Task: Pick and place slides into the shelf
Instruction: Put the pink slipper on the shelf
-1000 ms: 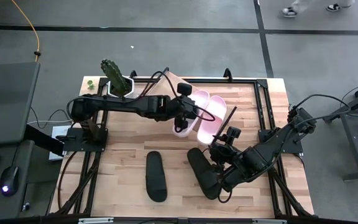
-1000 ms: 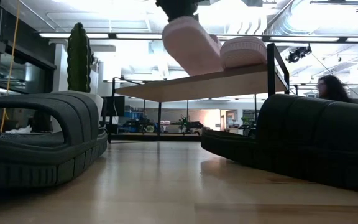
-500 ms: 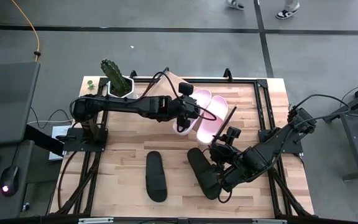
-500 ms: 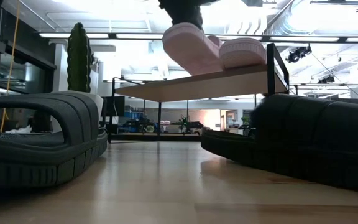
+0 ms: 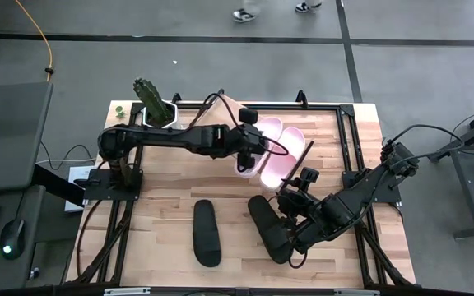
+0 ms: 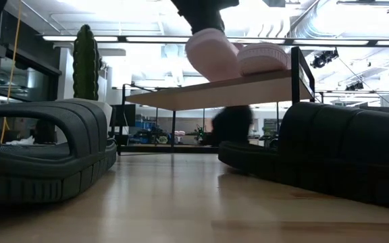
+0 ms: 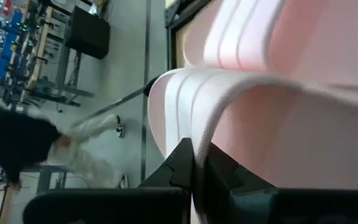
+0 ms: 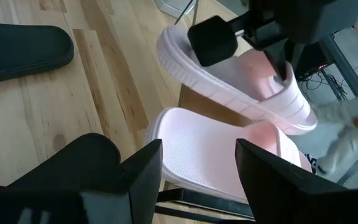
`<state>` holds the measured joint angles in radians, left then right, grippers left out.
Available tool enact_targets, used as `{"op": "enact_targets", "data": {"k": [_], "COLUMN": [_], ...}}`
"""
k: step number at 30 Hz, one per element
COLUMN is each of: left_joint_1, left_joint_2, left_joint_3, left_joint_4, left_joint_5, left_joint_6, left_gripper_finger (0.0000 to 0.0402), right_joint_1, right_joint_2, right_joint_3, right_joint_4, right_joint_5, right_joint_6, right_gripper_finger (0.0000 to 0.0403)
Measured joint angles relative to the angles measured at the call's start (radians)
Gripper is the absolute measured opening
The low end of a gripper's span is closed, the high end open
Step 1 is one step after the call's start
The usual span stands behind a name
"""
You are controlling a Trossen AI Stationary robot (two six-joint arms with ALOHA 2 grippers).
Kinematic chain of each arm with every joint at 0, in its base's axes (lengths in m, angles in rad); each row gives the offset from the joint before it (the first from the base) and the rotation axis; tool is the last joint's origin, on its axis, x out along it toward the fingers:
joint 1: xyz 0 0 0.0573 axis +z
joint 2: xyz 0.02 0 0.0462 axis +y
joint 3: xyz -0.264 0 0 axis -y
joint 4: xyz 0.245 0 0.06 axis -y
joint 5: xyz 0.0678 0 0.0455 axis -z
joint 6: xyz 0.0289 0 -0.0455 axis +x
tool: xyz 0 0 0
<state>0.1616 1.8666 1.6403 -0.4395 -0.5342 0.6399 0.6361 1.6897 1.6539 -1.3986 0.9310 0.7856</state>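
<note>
My left gripper (image 5: 249, 148) reaches over the shelf (image 5: 230, 111) and is shut on a pale pink slide (image 5: 257, 141), which shows tilted in the low view (image 6: 211, 54). The second pink slide (image 5: 290, 148) lies on the slanted shelf board (image 6: 215, 91) right beside it. Two black slides rest sole-down on the tabletop, one (image 5: 206, 233) near the front and one (image 5: 270, 226) below my right gripper (image 5: 290, 201). That gripper is open partway; whether it touches this slide, I cannot tell. My left gripper pinches the white-edged strap (image 7: 194, 134) of the pink slide between its two fingers (image 7: 182, 165), coming from above. The slide is tilted with one end low above the shelf board (image 6: 221, 75); whether that end rests on the board cannot be told.
A potted cactus (image 5: 156, 107) stands at the table's far left corner, beside the shelf. Black metal frames run along both table sides (image 5: 105, 238). A person walks on the floor beyond the table (image 5: 249, 12) and shows as a dark figure (image 6: 234, 125) under the shelf.
My left gripper has carried the pink slide a little toward the far right over the shelf, closer to the other pink slide, and the slide now stands steeper. The right arm has kept still.
</note>
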Motion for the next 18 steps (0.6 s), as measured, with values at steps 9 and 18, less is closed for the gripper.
{"op": "enact_targets", "data": {"k": [9,18], "left_joint_1": [-0.051,-0.058], "left_joint_2": [0.011,0.011], "left_joint_3": [0.0,0.001], "left_joint_4": [0.082,0.095], "left_joint_5": [-0.003,-0.02], "left_joint_6": [0.019,0.015], "left_gripper_finger": [0.0005,0.0005], "right_joint_1": [0.0,0.0], "right_joint_2": [0.0,0.0], "right_joint_3": [0.0,0.0], "right_joint_4": [0.0,0.0], "right_joint_5": [0.0,0.0], "right_joint_6": [0.0,0.0], "right_gripper_finger": [0.0193,0.0193]}}
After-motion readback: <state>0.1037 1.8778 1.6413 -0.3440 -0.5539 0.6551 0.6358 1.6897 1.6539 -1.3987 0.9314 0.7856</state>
